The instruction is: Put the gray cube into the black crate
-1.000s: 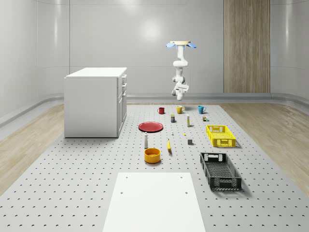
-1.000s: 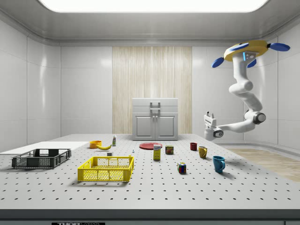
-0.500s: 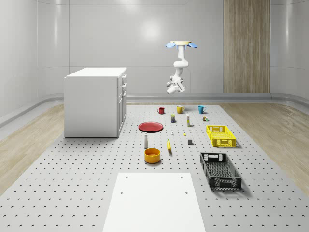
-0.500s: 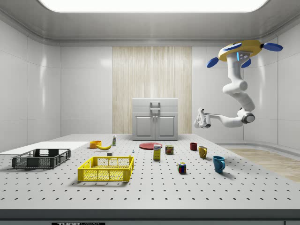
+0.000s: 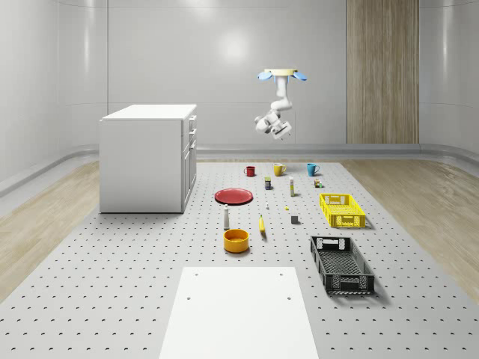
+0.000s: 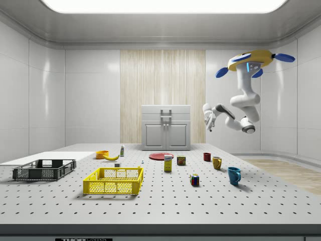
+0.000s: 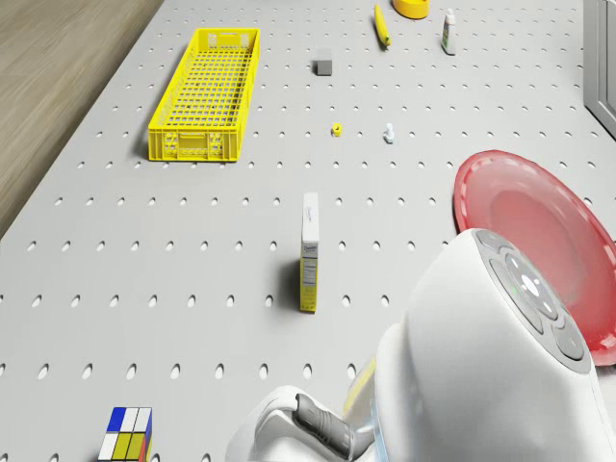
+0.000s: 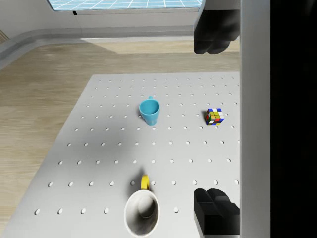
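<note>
The small gray cube (image 5: 295,220) (image 7: 323,65) sits on the perforated table, just to the whole-scene view's left of the yellow crate. The black crate (image 5: 341,264) (image 6: 44,169) lies nearer the table's front, to the whole-scene view's right. The drone (image 5: 279,74) (image 6: 249,59) hovers high over the far end of the table, above the mugs. Its arm is folded up beneath it. The gripper (image 5: 278,131) (image 6: 207,119) (image 8: 218,124) hangs in the air, open and holding nothing, far from the cube. Its dark fingertips (image 8: 216,218) stand wide apart.
Under the gripper stand a yellow mug (image 8: 142,210), a blue mug (image 8: 149,111) and a Rubik's cube (image 8: 214,117). A yellow crate (image 7: 205,91), red plate (image 7: 539,241), upright box (image 7: 310,252), banana (image 5: 262,224), orange bowl (image 5: 236,239) and bottle (image 5: 226,218) dot the table. A white cabinet (image 5: 148,157) stands at the whole-scene view's left.
The arm has folded upward, lifting the gripper a little higher above the mugs. The drone has shifted a little toward the side view's left.
</note>
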Available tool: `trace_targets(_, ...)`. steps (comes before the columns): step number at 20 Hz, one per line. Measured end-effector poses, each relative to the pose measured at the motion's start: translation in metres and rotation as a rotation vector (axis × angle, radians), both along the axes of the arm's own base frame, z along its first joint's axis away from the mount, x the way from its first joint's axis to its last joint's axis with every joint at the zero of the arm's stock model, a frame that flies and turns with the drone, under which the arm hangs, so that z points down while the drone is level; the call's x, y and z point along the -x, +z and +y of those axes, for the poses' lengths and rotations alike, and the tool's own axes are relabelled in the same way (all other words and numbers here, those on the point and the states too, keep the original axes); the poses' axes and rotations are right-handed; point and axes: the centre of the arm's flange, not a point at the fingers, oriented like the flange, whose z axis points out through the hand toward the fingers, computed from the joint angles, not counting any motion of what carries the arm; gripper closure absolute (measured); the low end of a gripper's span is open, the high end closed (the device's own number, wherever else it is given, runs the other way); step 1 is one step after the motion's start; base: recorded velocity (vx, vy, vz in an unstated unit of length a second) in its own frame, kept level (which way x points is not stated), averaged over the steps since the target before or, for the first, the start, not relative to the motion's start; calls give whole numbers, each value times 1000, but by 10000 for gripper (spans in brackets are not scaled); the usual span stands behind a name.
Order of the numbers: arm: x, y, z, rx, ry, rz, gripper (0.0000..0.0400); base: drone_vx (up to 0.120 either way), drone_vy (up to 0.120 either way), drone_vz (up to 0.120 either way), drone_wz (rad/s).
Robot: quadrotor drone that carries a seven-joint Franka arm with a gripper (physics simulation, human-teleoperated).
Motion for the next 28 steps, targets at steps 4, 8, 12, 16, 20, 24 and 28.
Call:
trace_targets(4, 0, -9, -22, 241, -7, 4, 0, 120, 0, -120, 0)
trace_targets(8, 0, -11, -34, 360, -10, 7, 0, 120, 0, -120, 0)
trace_targets(12, 0, -12, -39, 419, -12, 9, 0, 120, 0, -120, 0)
trace_targets(16, 0, -12, -42, 447, -12, 10, 0, 120, 0, -120, 0)
trace_targets(20, 0, -12, -44, 461, -12, 10, 0, 120, 0, -120, 0)
trace_targets(24, 0, -12, -44, 467, -13, 10, 0, 120, 0, -120, 0)
trace_targets(28, 0, -12, -44, 471, -13, 11, 0, 120, 0, -120, 0)
